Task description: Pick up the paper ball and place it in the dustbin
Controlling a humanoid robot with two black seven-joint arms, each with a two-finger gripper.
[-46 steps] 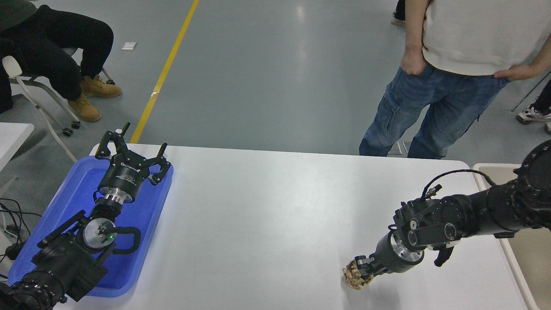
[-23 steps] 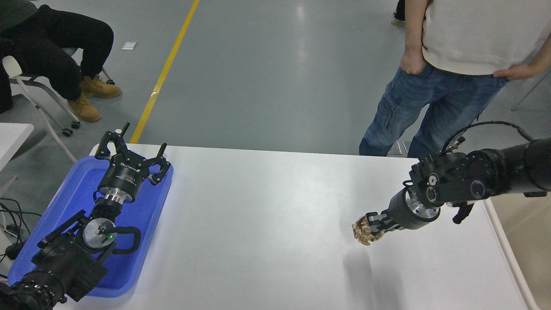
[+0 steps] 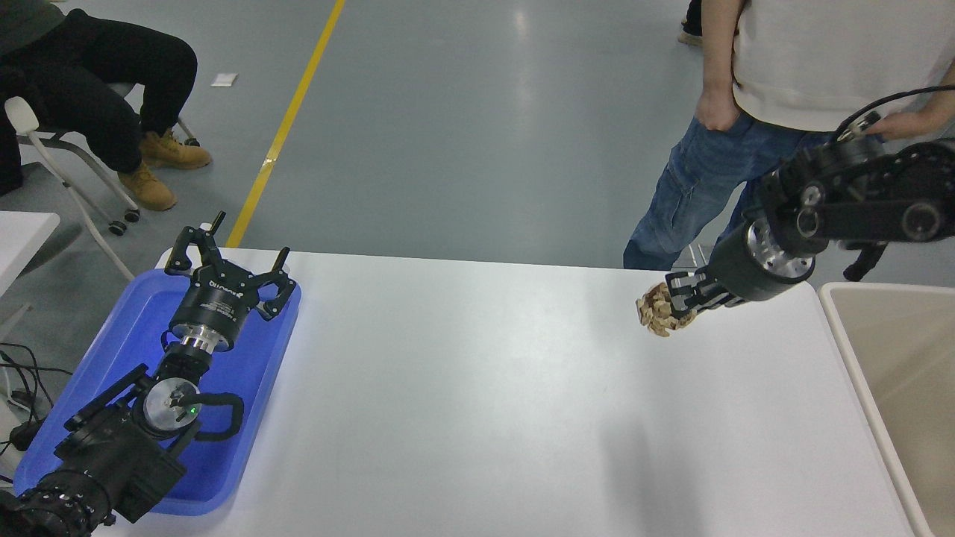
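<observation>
My right gripper (image 3: pixel 666 306) is shut on the tan-brown paper ball (image 3: pixel 656 311) and holds it high above the white table (image 3: pixel 477 388), near the far right part. The arm comes in from the right edge. The beige dustbin (image 3: pixel 865 373) stands beside the table's right edge, to the right of and nearer than the held ball; only its left rim and part of its inside show. My left gripper (image 3: pixel 224 257) is open and parked over the blue tray (image 3: pixel 112 350) at the lower left.
A person in jeans (image 3: pixel 716 194) stands at the table's far right side, just behind my right arm. Another person sits on a chair (image 3: pixel 45 142) at the top left.
My right gripper has lifted the paper ball off the table's near right part and carried it up and toward the far right. The left arm has not moved.
</observation>
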